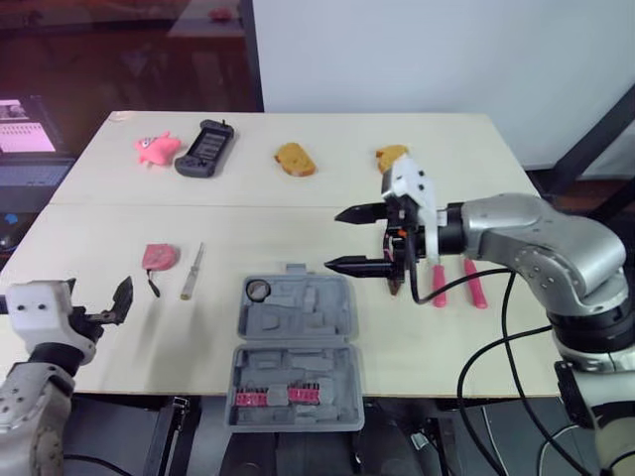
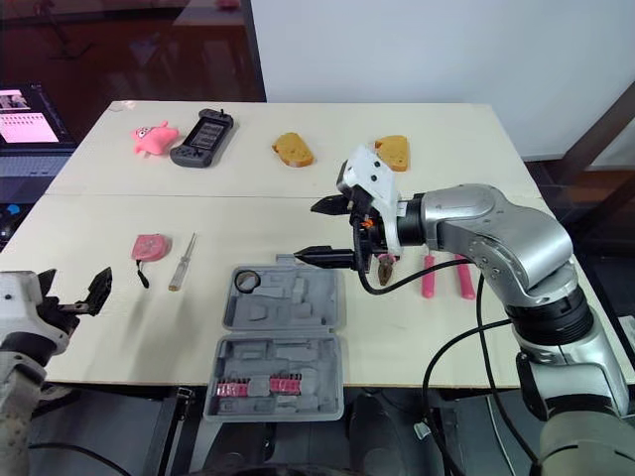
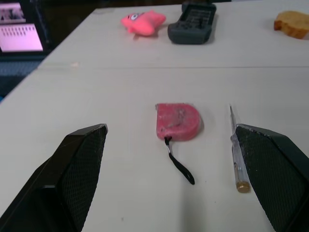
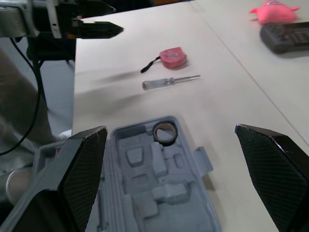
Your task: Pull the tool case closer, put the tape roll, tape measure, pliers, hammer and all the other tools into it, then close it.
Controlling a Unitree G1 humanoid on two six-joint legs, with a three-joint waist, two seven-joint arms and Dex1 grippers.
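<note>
R gripper point(image 1: 333, 239) wide open, hovering by pliers point(image 1: 438, 285) just right of tool case point(image 1: 316, 315), prob lining up pick. L gripper point(image 3: 171, 128) open too, facing tape measure point(image 1: 159, 256). Tape roll point(image 1: 260, 290) sits in case corner slot; case open.

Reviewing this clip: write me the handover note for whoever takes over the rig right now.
Left gripper: open, low at the table's near left, facing the tape measure.
Right gripper: open, empty, hovering at the tool case's far right corner.
Case lies open at the near edge, tape roll inside.
Tape measure and screwdriver lie left of the case, pliers right of it.
Left to do: pack these and the remaining tools, then close the case.
</note>
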